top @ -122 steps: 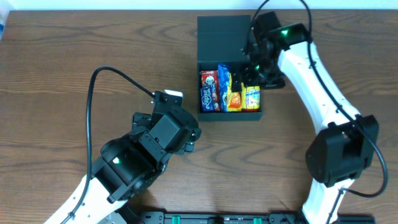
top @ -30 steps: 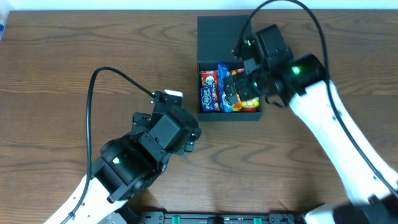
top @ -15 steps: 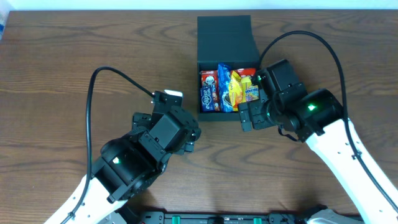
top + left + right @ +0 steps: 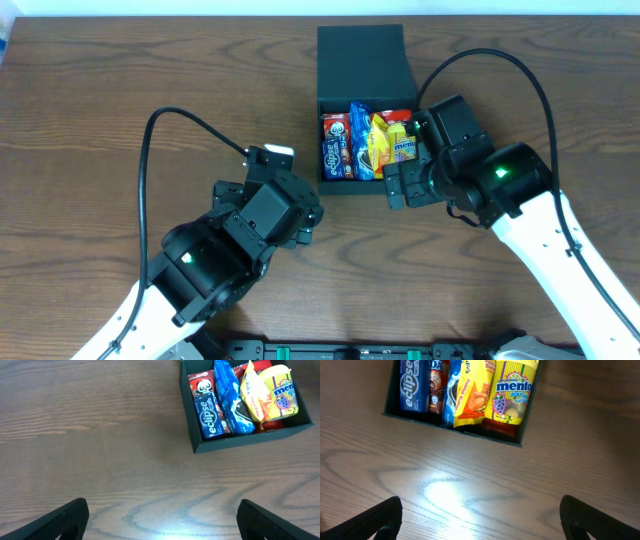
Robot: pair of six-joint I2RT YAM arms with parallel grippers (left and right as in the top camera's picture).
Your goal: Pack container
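Closing the hinged lid (image 4: 360, 58) appears to be the step in hand, judging by how full the container (image 4: 366, 186) is. The container sits at upper centre of the overhead view, with its lid laid open and flat toward the top edge of the frame.

1. Check the load. The Eclipse gum pack (image 4: 209, 415), blue packet (image 4: 227, 395), yellow peanut butter packet (image 4: 475, 395) and Mentos bottle (image 4: 512, 392) stand side by side, with a red packet (image 4: 500, 429) beneath the bottle. The yellow packet looks to ride highest, so press it down if it would block the lid.

2. Note the gripper states. The right gripper (image 4: 480, 517) hovers over the table (image 4: 100, 120) just below the container's lower right corner, jaws spread wide and empty. The left gripper (image 4: 162, 520) hangs well apart at lower left of the overhead view, also wide and empty.

3. Route the right gripper around the container's right wall to the lid's far edge. Do not cross the packets.

4. Take the lid's free edge and swing it about the hinge. Brace the front wall with the left gripper if the box is likely to slide.
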